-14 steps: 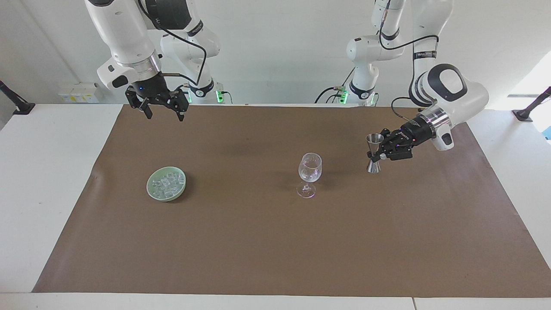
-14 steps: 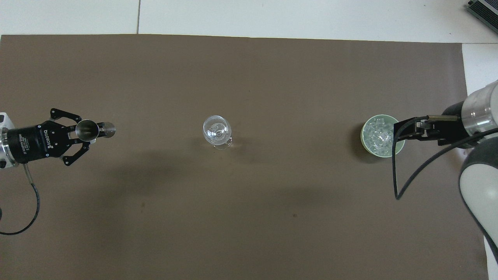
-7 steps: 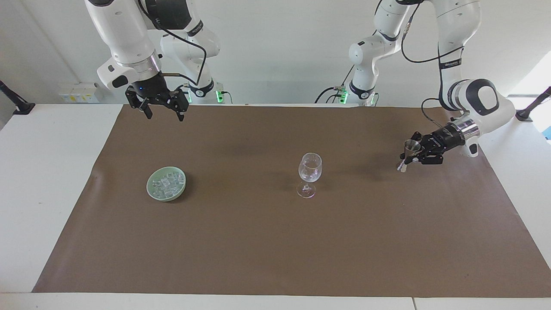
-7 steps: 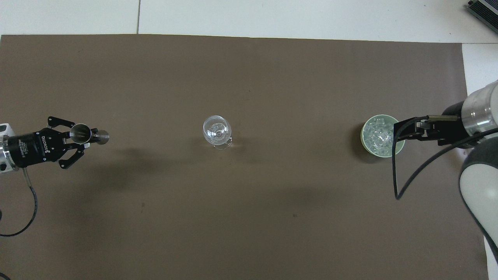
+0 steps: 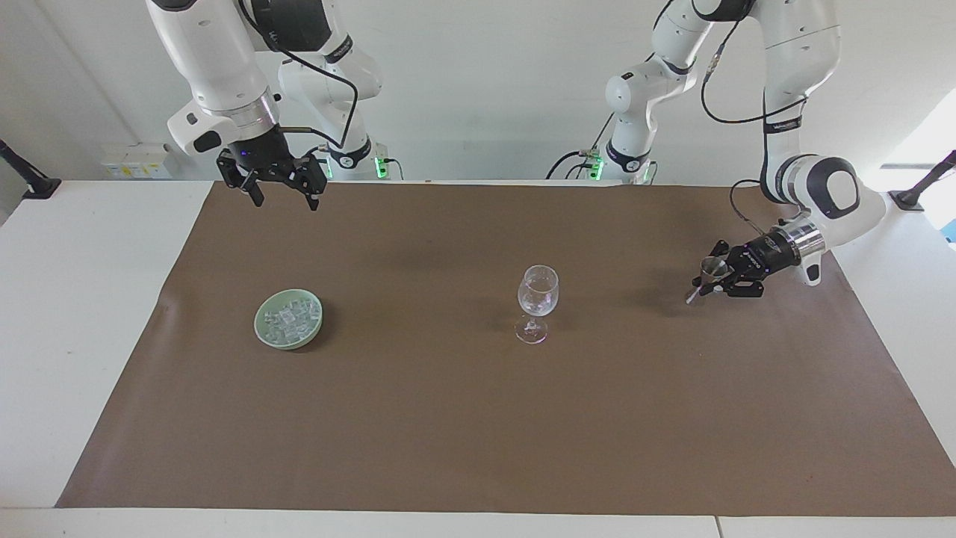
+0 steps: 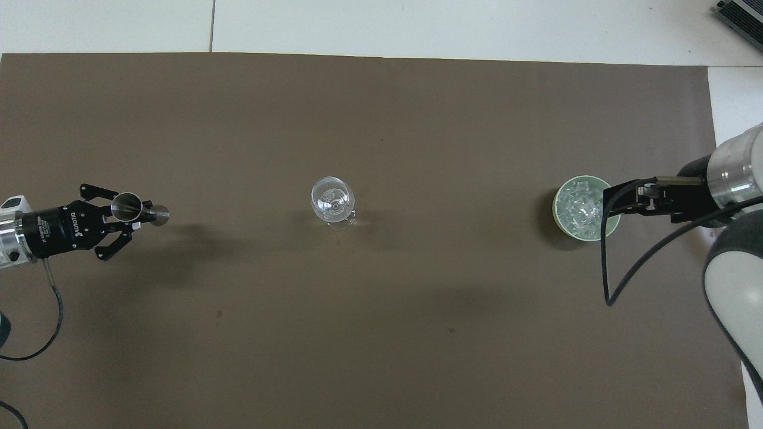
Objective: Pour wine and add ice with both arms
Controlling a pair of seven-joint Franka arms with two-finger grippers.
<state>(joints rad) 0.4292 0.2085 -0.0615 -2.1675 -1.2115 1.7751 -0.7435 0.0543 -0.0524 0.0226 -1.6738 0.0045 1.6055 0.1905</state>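
Note:
A clear wine glass (image 5: 538,295) stands upright mid-mat; it also shows in the overhead view (image 6: 332,199). The ice (image 5: 290,317) is piled in a pale green bowl (image 5: 258,324) toward the right arm's end, and both show from overhead: the ice (image 6: 581,205) and the bowl (image 6: 557,210). My left gripper (image 5: 713,280) is shut on a steel jigger (image 5: 707,270), held tilted and low over the mat toward the left arm's end; the overhead view shows this gripper (image 6: 128,211) and jigger (image 6: 127,204) too. My right gripper (image 5: 284,200) waits open and empty, raised over the mat near the robots' edge (image 6: 611,202).
A brown mat (image 5: 478,418) covers most of the white table (image 5: 82,299). Black cables hang from both wrists. The glass stands apart from the bowl and from the jigger.
My left arm has carried the jigger away from the glass toward the left arm's end, lowered and tilted it. The right arm has not moved.

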